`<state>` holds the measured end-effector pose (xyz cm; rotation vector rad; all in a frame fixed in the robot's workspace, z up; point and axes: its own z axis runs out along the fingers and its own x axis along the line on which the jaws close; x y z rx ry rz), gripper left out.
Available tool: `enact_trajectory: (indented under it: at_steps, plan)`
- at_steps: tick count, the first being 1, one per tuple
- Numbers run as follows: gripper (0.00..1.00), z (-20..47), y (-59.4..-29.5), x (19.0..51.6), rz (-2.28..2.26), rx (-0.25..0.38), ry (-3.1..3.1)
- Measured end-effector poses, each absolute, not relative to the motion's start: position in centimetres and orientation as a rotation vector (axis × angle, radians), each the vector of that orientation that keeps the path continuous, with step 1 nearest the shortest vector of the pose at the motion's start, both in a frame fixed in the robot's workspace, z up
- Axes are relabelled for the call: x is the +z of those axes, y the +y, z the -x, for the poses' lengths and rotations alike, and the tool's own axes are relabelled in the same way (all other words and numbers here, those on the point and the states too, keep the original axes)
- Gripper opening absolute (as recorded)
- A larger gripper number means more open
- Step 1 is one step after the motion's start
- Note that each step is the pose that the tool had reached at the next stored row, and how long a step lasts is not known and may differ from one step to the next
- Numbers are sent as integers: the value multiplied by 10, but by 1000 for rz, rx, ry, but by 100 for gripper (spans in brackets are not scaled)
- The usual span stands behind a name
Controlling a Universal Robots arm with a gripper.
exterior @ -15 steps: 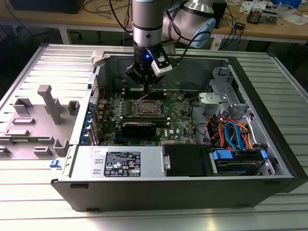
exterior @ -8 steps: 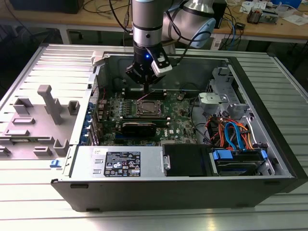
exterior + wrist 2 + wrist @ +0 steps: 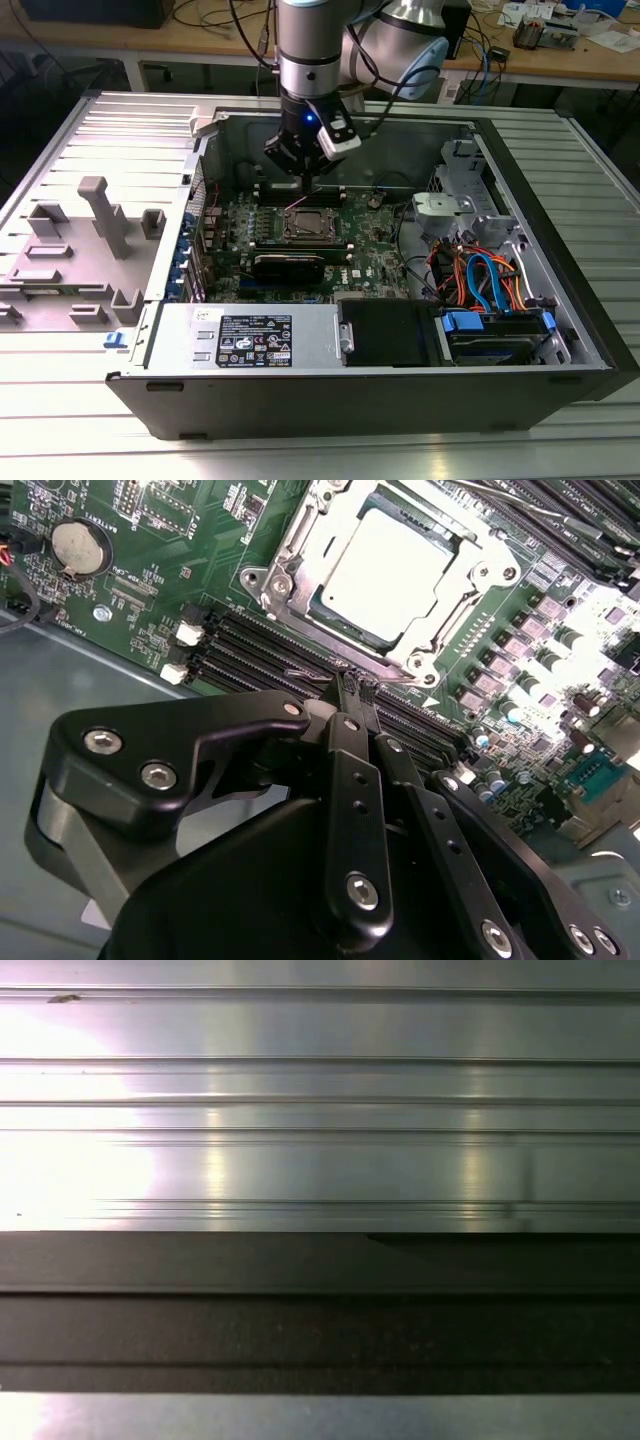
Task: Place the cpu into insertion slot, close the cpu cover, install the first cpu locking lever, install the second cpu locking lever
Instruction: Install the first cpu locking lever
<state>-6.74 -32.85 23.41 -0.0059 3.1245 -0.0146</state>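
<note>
Where the grey fixture (image 3: 100, 215) stands at the exterior view's left, the case (image 3: 400, 400) is set beside it; over its insertion slot (image 3: 288, 232) the gripper (image 3: 304, 182) is held, fingers (image 3: 352, 740) drawn narrow; the cpu (image 3: 385, 570) is seated there under the lowered cpu cover (image 3: 288, 565).

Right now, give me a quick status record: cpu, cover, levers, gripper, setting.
cpu: seated in the insertion slot, silver top up
cpu cover: lying flat, framing the cpu
locking levers: cannot tell whether latched
gripper: shut, tips at the slot's edge, over the black memory slots; not holding the cpu
setting: open computer case lying on a ribbed metal table
</note>
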Motion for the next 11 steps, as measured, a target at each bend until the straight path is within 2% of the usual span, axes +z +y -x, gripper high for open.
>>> enact_trajectory:
  at_steps: [11]
  plan:
    - [11,62,-328,231,6,-16,3124]
